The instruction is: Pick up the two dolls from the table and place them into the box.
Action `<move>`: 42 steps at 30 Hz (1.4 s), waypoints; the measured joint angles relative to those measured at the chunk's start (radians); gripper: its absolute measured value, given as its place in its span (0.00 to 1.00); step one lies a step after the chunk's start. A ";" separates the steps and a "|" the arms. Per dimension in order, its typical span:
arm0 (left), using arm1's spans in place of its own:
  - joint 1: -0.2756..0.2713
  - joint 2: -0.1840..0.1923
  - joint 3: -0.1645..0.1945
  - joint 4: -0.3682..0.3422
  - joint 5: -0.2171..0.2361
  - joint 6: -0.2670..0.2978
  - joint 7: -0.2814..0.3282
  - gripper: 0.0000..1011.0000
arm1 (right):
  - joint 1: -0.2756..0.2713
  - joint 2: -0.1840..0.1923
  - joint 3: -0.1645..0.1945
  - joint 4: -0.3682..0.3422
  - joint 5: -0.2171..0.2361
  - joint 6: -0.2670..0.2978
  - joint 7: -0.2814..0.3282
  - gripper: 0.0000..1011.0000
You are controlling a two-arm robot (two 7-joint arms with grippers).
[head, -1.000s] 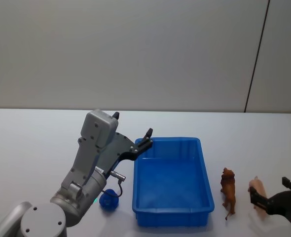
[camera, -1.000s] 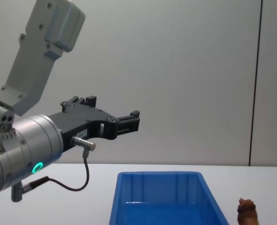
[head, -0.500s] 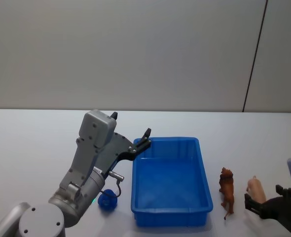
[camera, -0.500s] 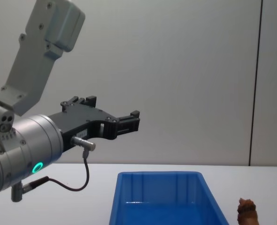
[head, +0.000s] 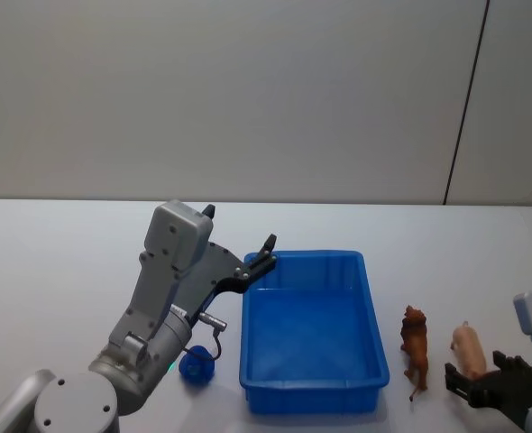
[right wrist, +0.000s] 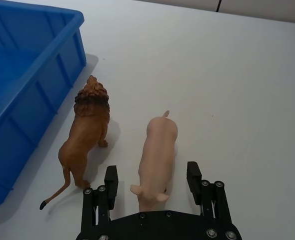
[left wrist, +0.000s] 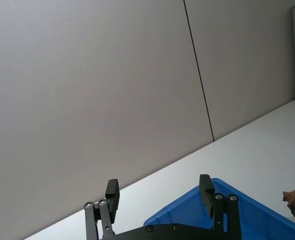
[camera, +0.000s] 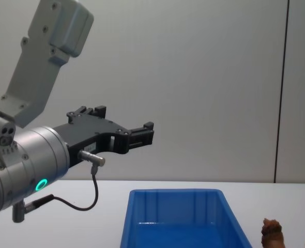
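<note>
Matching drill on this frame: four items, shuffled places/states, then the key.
Items:
1. brown lion
2. pink doll
3. blue box
4. left gripper

Places/states:
a. raised by the box's far left corner, fingers open
b. between the open fingers of the right gripper
c. on the table, left of both dolls
d. stands between the box and the pink doll

Pairs: 1-d, 2-b, 3-c, 4-a

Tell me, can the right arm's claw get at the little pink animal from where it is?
Probably yes. The right gripper is open, its fingers straddling the near end of the pink doll; the brown lion stands clear beside it.
</note>
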 joint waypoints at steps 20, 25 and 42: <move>0.000 0.000 0.000 0.000 0.000 0.000 0.000 0.99 | 0.016 -0.015 0.002 0.016 -0.011 -0.023 -0.007 0.36; 0.000 0.000 0.000 0.000 0.000 0.000 0.000 0.99 | 0.016 -0.016 0.001 0.000 -0.026 -0.054 -0.007 0.36; 0.000 0.000 0.000 0.000 0.000 0.000 0.000 0.99 | 0.061 -0.037 -0.016 -0.087 -0.084 -0.124 0.083 0.36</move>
